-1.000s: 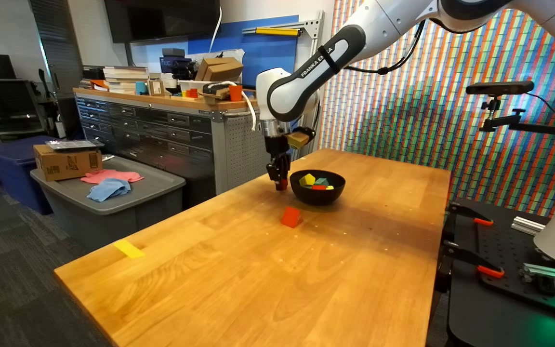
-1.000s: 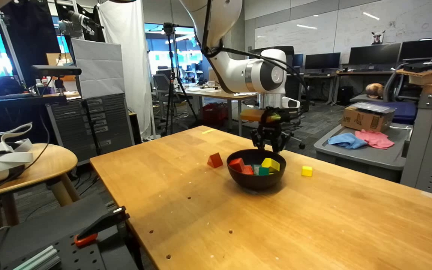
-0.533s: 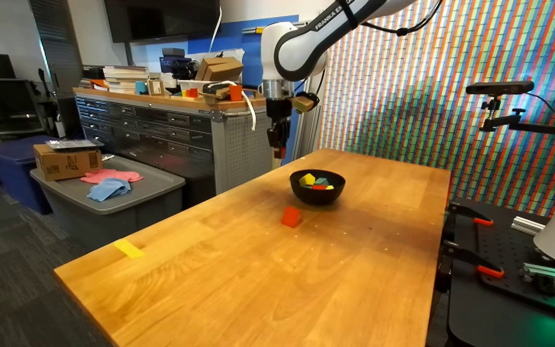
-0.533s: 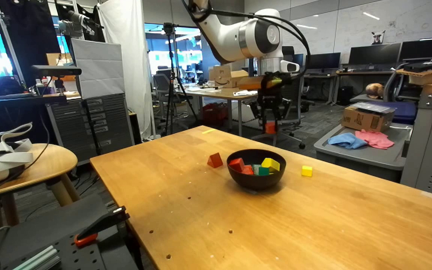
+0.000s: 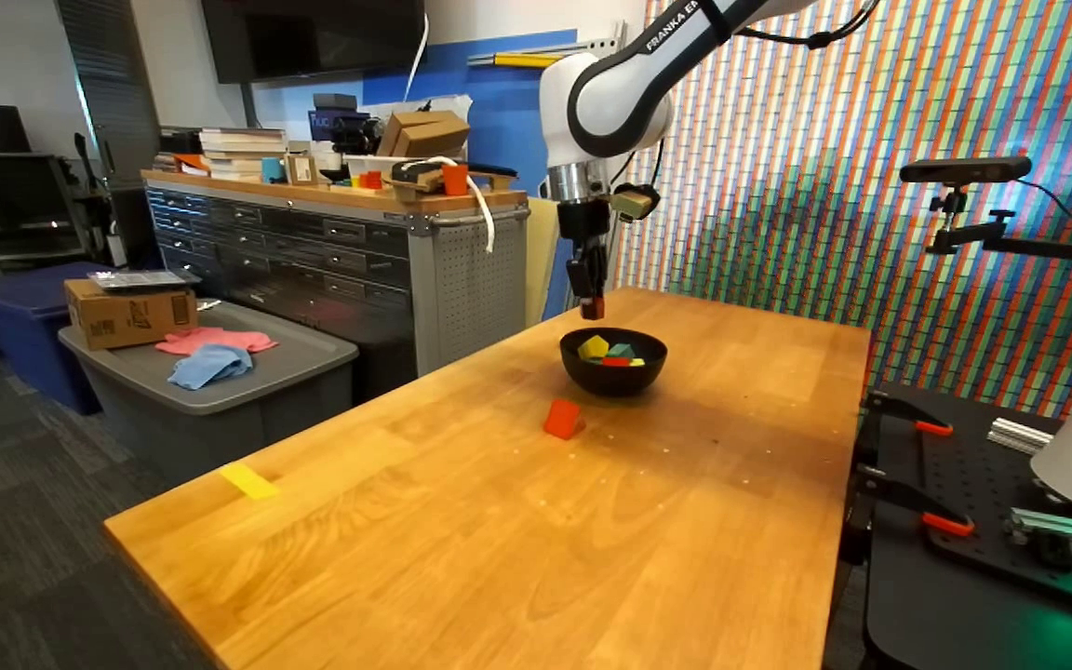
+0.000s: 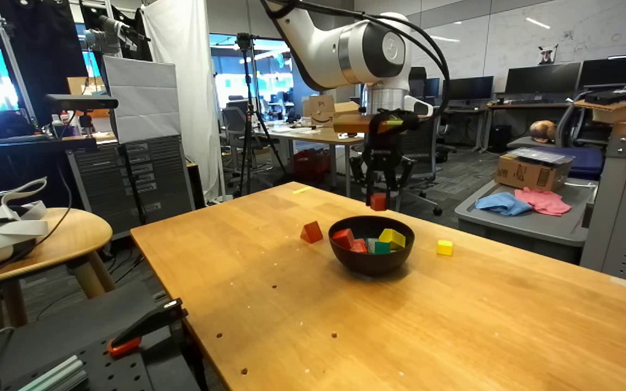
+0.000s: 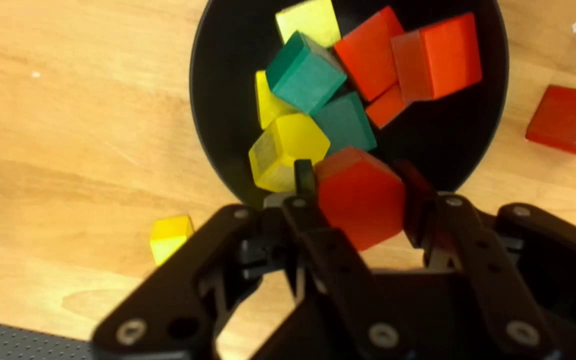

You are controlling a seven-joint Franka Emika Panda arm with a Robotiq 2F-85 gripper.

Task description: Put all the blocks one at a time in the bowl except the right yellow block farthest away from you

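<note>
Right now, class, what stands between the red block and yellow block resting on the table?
The black bowl, holding several blocks, stands between that red block and that yellow block, as an exterior view shows.

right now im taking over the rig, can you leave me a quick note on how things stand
Pincer: closed around a red block, held above the bowl, not yet released.
Done: yellow blocks, green blocks and other red blocks lie in the bowl.
On the table: a loose red block beside the bowl, a loose yellow block on its opposite side.
To do: drop the held block in, then fetch the loose red one. The loose yellow one looks like the exception, so probably leave it.
</note>
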